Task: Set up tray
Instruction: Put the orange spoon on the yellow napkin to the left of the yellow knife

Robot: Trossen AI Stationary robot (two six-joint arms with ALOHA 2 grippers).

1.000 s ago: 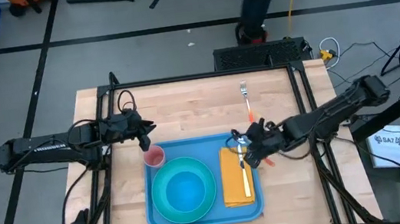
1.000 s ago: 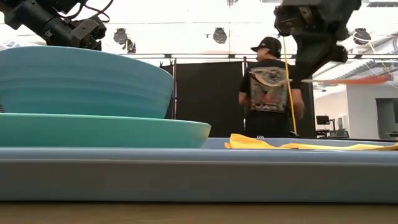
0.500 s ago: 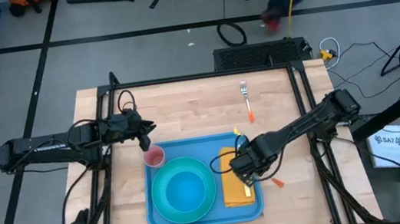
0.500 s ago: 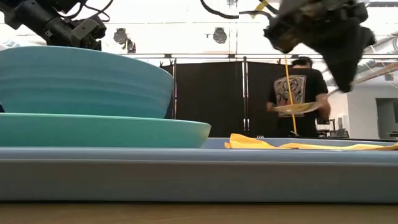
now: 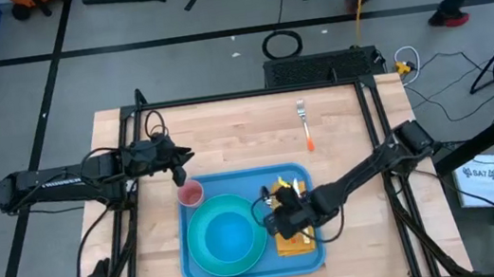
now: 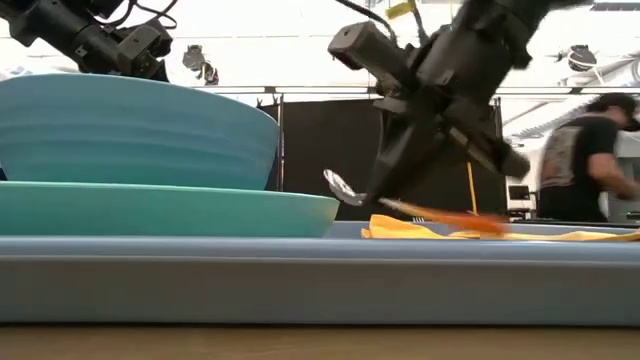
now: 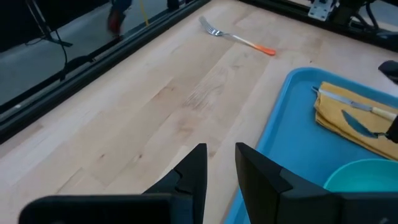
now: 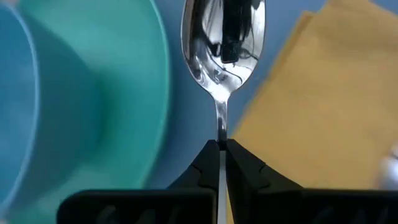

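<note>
One large flat blue plastic tray (image 5: 312, 256) with rounded corners sits on the pale wooden table (image 5: 227, 131), holding nearly everything.

Inside its raised rim lie a round turquoise plate (image 5: 207, 258) carrying a deeper blue bowl (image 5: 227, 237), a small pink cup (image 5: 190, 196) and a folded yellow-orange cloth napkin (image 5: 292, 245). The right gripper (image 5: 282, 220) pinches a shiny metal spoon (image 8: 222, 37) by its thin neck, over the napkin's edge. The left gripper (image 7: 219, 165), fingers slightly spread, hovers by the cup. An orange-handled fork (image 5: 303, 121) lies on bare wood.

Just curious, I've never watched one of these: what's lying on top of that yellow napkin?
On the napkin a knife lies. The right pincer holds a spoon above its edge; the arm hides the rest from overhead.
</note>
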